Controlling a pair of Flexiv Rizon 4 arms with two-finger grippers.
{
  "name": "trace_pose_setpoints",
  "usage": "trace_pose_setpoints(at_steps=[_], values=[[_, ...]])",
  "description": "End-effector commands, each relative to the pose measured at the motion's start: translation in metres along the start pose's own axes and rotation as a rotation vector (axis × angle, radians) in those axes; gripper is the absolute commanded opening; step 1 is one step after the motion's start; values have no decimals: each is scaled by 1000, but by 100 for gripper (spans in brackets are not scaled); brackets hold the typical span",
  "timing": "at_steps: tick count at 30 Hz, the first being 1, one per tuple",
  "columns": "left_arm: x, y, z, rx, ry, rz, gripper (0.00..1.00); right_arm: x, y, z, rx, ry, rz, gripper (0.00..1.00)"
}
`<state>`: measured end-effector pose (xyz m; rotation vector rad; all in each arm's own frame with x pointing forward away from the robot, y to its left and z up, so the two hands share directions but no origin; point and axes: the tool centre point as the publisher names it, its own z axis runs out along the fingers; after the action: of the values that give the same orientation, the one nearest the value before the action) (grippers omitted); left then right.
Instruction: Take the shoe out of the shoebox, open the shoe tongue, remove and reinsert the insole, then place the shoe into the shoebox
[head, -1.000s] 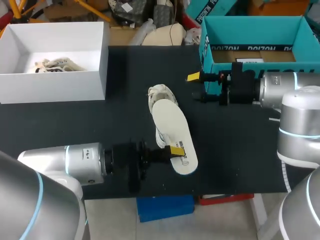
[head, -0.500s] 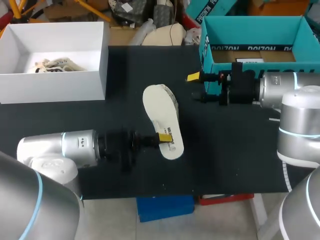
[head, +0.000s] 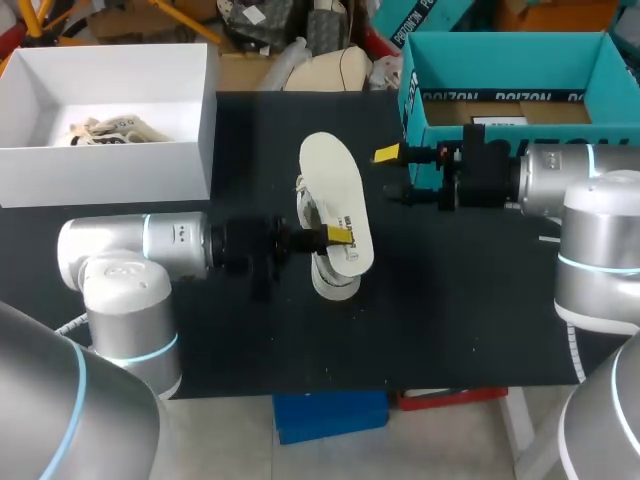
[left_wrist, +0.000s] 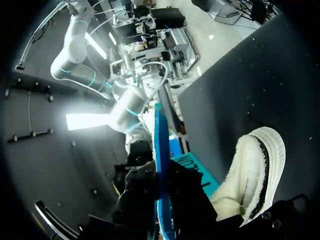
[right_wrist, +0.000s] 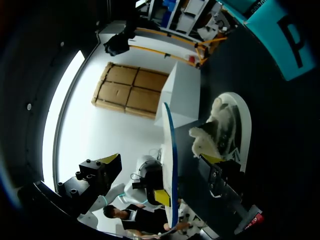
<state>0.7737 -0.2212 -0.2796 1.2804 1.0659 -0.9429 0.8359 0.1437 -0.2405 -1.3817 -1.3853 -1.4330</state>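
The left gripper (head: 338, 237) pinches a long white oval insole (head: 333, 195) by one long edge, a finger on each face, and holds it above the middle of the black table (head: 480, 300); the insole's long axis runs from the far side of the table toward the robot, its near end leaning a little to the right, its pale face turned up to the head camera; from both wrist cameras it appears edge-on with a blue underside (left_wrist: 160, 165). Directly beneath lies the white fuzzy low-top shoe (head: 327, 278), outside both boxes, lengthwise along the same line; which end is the toe cannot be told. The right gripper (head: 391, 175) hovers just right of the insole, fingers spread and empty, in front of the open teal cardboard shoebox (head: 510, 50), which shows a tan floor; the open white box (head: 110, 60) at far left holds crumpled cream material (head: 105, 130).
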Motion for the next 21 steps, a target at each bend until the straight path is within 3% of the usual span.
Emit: trace_pose_setpoints(at_steps=[1,6,8,11,17,18,19,21], values=[[2,4,2,22,2,2,0,0,-1,1,-4,-2,1,100],[2,4,2,22,2,2,0,0,-1,1,-4,-2,1,100],[2,4,2,22,2,2,0,-3,-1,5,107,3,-6,100],[2,4,2,22,2,2,0,-9,-2,7,189,52,-21,100],[2,4,2,22,2,2,0,-15,-5,6,270,115,-38,100],[2,4,2,22,2,2,0,-16,-6,7,276,118,-37,92],[2,4,2,22,2,2,0,-18,-8,7,277,117,-37,75],[2,4,2,22,2,2,0,-23,-12,9,286,117,-29,61]])
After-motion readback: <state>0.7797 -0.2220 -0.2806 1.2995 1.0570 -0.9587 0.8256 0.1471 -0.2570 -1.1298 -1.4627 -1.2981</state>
